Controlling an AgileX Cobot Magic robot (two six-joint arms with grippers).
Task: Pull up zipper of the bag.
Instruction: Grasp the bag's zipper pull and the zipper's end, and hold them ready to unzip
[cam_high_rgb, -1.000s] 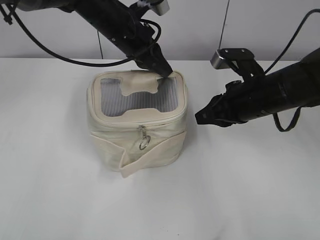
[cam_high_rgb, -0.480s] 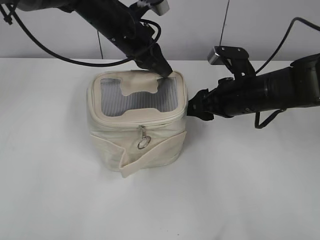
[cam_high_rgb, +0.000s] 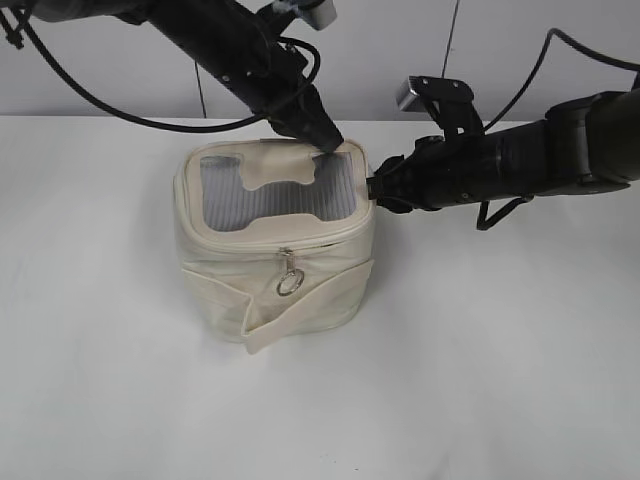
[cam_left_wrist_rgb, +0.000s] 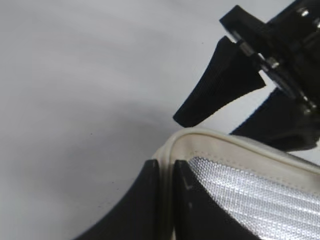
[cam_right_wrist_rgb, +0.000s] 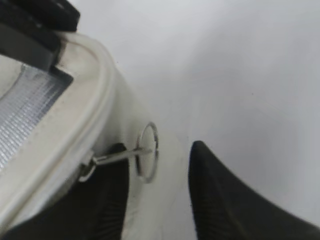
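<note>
White surface (cam_high_rgb: 480, 380) and a pale wall behind; the bag (cam_high_rgb: 275, 260) sits left of centre, lid up, mesh window facing the ceiling.

Left gripper (cam_high_rgb: 327, 147) reaches down from the far left and pinches the lid's far right corner — in its wrist view the two fingers (cam_left_wrist_rgb: 145, 205) are pressed on either side of the cream rim, holding the bag steady.

Right gripper (cam_high_rgb: 378, 190) comes in from the right, its tip at the bag's right wall just below the lid edge. Its wrist view shows the zipper (cam_right_wrist_rgb: 85, 125) track running along the lid rim, and one slider with its ring pull (cam_right_wrist_rgb: 148, 152) sticking out from the wall. The fingers (cam_right_wrist_rgb: 225, 200) are spread, with the ring lying between them — one finger is dark against the bag wall, the other stands clear on the far side of the ring. They are not yet closed on it.

A second ring (cam_high_rgb: 288, 285) hangs on the near face, well apart from both grippers.

So the right arm is the nearer one: the ring is directly ahead, between its fingers, and the track's long axis follows the lid edge. Likely next is closing on the ring and drawing it along that rim; a shallow grip could slip off the thin ring.
</note>
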